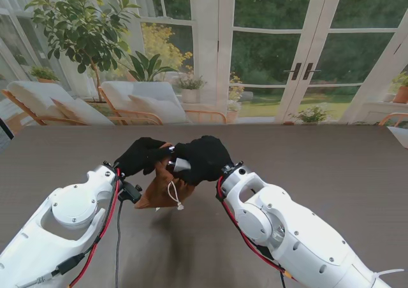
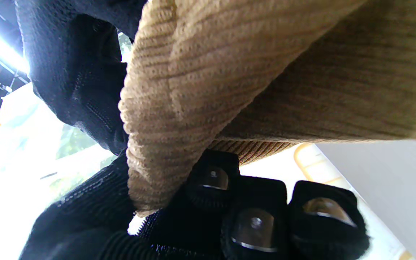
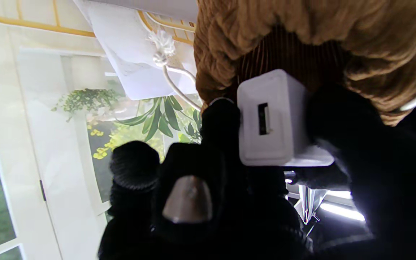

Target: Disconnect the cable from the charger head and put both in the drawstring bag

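Observation:
A tan corduroy drawstring bag (image 1: 163, 187) hangs above the table between my two black-gloved hands. My left hand (image 1: 139, 154) is shut on the bag's rim (image 2: 157, 119), pinching the fabric. My right hand (image 1: 203, 159) is shut on the white charger head (image 3: 273, 119) and holds it at the bag's mouth (image 3: 302, 54). The charger's USB port faces the right wrist camera with no plug in it. A white drawstring with a knotted end (image 1: 175, 197) dangles from the bag (image 3: 163, 47). The cable is not in sight.
The dark brown table (image 1: 331, 167) stretches out on all sides of the hands. A window wall, loungers and plants stand beyond its far edge. A pale object (image 1: 400, 135) pokes in at the right border.

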Robot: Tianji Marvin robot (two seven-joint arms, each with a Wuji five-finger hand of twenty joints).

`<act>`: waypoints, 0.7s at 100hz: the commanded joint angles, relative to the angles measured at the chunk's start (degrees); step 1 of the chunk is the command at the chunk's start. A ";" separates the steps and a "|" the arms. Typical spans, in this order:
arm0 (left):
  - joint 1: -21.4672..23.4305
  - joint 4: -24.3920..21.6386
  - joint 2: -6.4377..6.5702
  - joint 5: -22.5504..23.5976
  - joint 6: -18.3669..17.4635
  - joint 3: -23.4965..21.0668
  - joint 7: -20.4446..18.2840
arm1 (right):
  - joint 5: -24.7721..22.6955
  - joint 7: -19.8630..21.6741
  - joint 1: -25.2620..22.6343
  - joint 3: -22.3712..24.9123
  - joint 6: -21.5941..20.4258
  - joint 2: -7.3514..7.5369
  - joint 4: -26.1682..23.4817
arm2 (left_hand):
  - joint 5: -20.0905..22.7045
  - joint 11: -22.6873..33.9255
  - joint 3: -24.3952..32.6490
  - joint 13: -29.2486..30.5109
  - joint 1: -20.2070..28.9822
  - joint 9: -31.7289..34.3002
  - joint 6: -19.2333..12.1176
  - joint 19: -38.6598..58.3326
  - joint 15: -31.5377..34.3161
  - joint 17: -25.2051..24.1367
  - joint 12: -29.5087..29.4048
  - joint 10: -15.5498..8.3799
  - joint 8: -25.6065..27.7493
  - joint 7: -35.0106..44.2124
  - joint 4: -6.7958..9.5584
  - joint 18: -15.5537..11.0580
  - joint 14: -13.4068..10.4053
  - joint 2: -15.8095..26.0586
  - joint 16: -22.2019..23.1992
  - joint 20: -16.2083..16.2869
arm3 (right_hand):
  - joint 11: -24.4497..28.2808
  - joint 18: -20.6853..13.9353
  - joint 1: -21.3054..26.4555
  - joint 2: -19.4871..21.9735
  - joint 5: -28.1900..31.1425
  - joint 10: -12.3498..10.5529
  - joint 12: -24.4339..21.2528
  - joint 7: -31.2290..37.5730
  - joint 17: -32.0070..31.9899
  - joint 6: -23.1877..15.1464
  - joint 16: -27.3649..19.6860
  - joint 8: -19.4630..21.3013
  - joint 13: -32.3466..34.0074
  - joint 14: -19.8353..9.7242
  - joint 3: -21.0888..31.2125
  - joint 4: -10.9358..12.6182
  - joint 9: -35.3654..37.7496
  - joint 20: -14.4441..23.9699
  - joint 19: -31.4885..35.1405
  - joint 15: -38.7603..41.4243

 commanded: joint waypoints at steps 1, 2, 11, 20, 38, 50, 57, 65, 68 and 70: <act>-0.20 -0.02 -0.44 -0.15 0.17 0.21 -1.07 | -0.26 2.04 -0.57 -0.15 0.57 -0.08 -0.85 | 1.23 0.80 1.83 1.31 2.35 2.78 8.32 11.93 2.36 1.55 1.72 -0.91 -0.21 0.26 0.18 1.18 -6.38 1.58 0.01 0.65 | 0.21 0.45 4.46 -0.42 4.73 0.95 -0.85 6.08 27.25 -1.91 1.03 0.16 0.51 -5.22 4.75 1.07 5.86 2.88 3.97 2.96; -0.21 0.00 -0.44 -0.15 0.18 0.24 -1.05 | -0.23 2.21 -0.60 -0.14 0.69 -0.06 -0.92 | 1.25 0.78 1.84 1.31 2.37 2.75 8.35 11.90 2.36 1.49 1.72 -0.87 -0.22 0.26 0.19 1.20 -6.38 1.56 0.02 0.65 | 0.21 0.41 4.43 -0.51 4.81 1.00 -0.85 6.06 27.28 -1.80 1.07 0.16 0.52 -5.26 4.74 1.04 5.97 2.88 4.07 3.04; -0.37 0.16 -0.47 -0.17 0.28 0.44 -1.02 | 0.05 3.47 -0.71 -0.10 1.65 0.04 -1.53 | 1.16 0.75 1.85 1.28 2.40 2.77 8.36 11.83 2.31 1.43 1.71 -0.84 -0.25 0.20 0.19 1.34 -6.29 1.53 0.02 0.69 | -0.11 -0.14 4.52 -1.66 6.13 1.52 -1.07 5.66 27.71 0.10 1.81 -0.02 0.50 -5.69 5.09 0.75 7.69 2.94 6.05 4.44; -0.53 0.30 -0.52 -0.30 0.36 0.67 -0.93 | 0.69 4.57 -0.96 -0.05 2.63 0.09 -2.19 | 1.21 0.72 1.85 1.30 2.34 2.76 8.42 11.78 2.25 1.41 1.72 -0.81 -0.27 0.19 0.18 1.45 -6.07 1.60 0.03 0.73 | -0.74 0.18 4.62 -2.53 7.16 1.87 -1.35 5.14 27.90 1.46 2.34 -0.25 0.48 -5.56 5.09 0.54 8.95 2.83 7.11 5.44; -0.99 0.67 -0.56 -0.37 0.57 1.17 -0.98 | 1.65 6.17 -1.80 0.09 4.33 0.18 -3.52 | 1.15 0.66 1.74 1.30 2.46 2.77 8.41 11.70 2.23 1.35 1.71 -0.74 -0.29 0.13 0.11 1.58 -6.05 1.72 0.07 0.81 | -2.27 1.37 4.82 -4.22 9.73 2.06 -2.25 3.12 27.91 3.58 3.00 -1.25 0.45 -4.66 3.58 0.23 11.66 2.29 7.88 6.85; -1.24 0.92 -0.59 -0.45 0.62 1.50 -0.98 | 1.98 6.12 -2.10 -0.05 5.35 0.06 -3.88 | 1.08 0.65 1.67 1.30 2.55 2.77 8.45 11.66 2.22 1.36 1.73 -0.74 -0.31 0.06 0.07 1.64 -6.05 1.74 0.09 0.86 | -2.91 1.42 3.60 -3.41 11.25 1.50 -2.22 0.42 28.00 4.48 3.23 -1.67 0.43 -4.81 1.54 0.91 12.64 2.06 8.47 7.41; -1.34 1.09 -0.61 -0.59 0.67 1.67 -1.03 | 2.30 5.91 -2.23 -0.13 5.92 -0.06 -4.06 | 1.05 0.64 1.67 1.30 2.58 2.77 8.51 11.65 2.22 1.36 1.73 -0.74 -0.31 0.04 0.07 1.65 -6.05 1.74 0.10 0.88 | -3.25 1.27 1.74 -2.48 11.79 1.34 -1.81 -2.57 27.97 4.88 3.14 0.15 0.44 -5.10 -0.12 1.94 12.26 1.69 8.48 7.19; -1.44 1.24 -0.59 -0.68 0.86 1.85 -1.23 | 2.11 5.87 -2.24 -0.29 6.61 -0.09 -4.24 | 1.05 0.60 1.62 1.30 2.61 2.73 8.55 11.64 2.21 1.36 1.73 -0.69 -0.32 0.00 0.06 1.66 -6.05 1.78 0.11 0.90 | -3.36 0.90 0.56 -1.77 11.44 0.97 -1.62 -4.21 27.97 5.49 3.07 0.55 0.45 -5.37 -0.64 2.74 11.72 1.52 8.33 7.00; -1.47 1.29 -0.58 -0.70 0.91 1.91 -1.31 | 2.00 5.86 -2.21 -0.36 6.88 -0.10 -4.28 | 1.05 0.59 1.60 1.30 2.61 2.73 8.50 11.64 2.21 1.36 1.73 -0.67 -0.32 0.01 0.06 1.66 -6.05 1.79 0.11 0.91 | -3.42 0.85 0.15 -1.66 11.24 0.89 -1.59 -4.74 27.95 5.79 3.03 0.70 0.46 -5.56 -0.83 2.99 11.50 1.49 8.31 6.87; -1.49 1.31 -0.57 -0.70 0.93 1.95 -1.35 | 1.93 5.86 -2.19 -0.41 7.12 -0.12 -4.30 | 1.05 0.59 1.57 1.30 2.59 2.73 8.48 11.64 2.21 1.36 1.73 -0.67 -0.31 0.01 0.05 1.66 -6.05 1.78 0.11 0.91 | -3.44 0.80 -0.40 -1.57 11.36 0.85 -1.47 -5.74 27.94 5.85 3.01 1.55 0.48 -5.68 -1.15 3.89 11.36 1.38 8.21 6.78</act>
